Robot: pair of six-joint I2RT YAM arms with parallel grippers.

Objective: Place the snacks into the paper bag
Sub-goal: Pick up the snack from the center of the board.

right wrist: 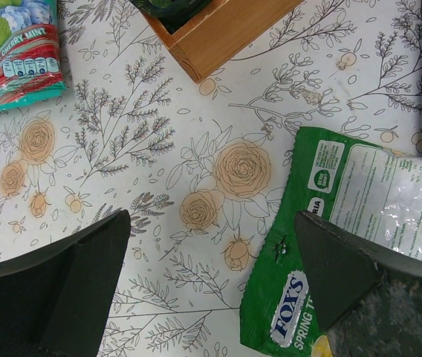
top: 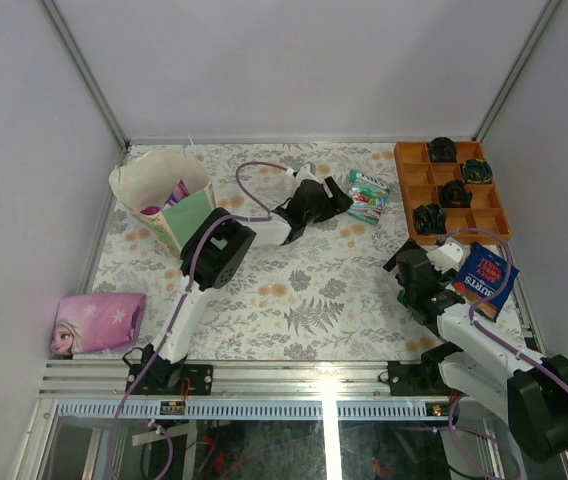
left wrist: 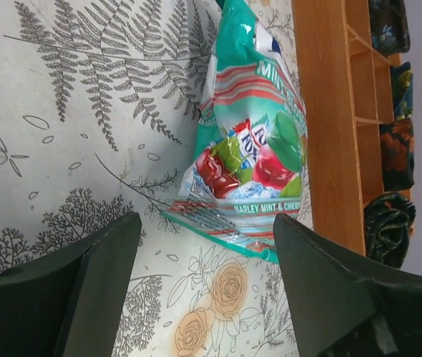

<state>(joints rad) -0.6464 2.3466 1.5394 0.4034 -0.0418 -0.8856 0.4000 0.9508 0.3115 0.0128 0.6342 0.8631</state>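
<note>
Lining up my left gripper (left wrist: 207,223), fingers apart and empty, over the near end of the clear teal sweets bag (left wrist: 248,149) with red-green candies, frame centre. Next: drop, pinch, carry to the cream paper bag (top: 164,190), upper left. Orange wooden tray (left wrist: 330,111) crowds right; floral tablecloth (left wrist: 62,149) open left. Right gripper (right wrist: 211,217) wide apart, empty.

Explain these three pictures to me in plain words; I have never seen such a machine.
Two robot arms are bolted at a table's near edge. The overhead picture shows both; the other two come from a camera on each wrist, dark fingers at the bottom. On the flowered table: a paper bag, an orange tray, a pink cartoon item, a blue crisp bag. The left gripper, open, faces a mint-cherry sweets bag; the right gripper, open, is by a green Fox's packet. Nothing is held.
</note>
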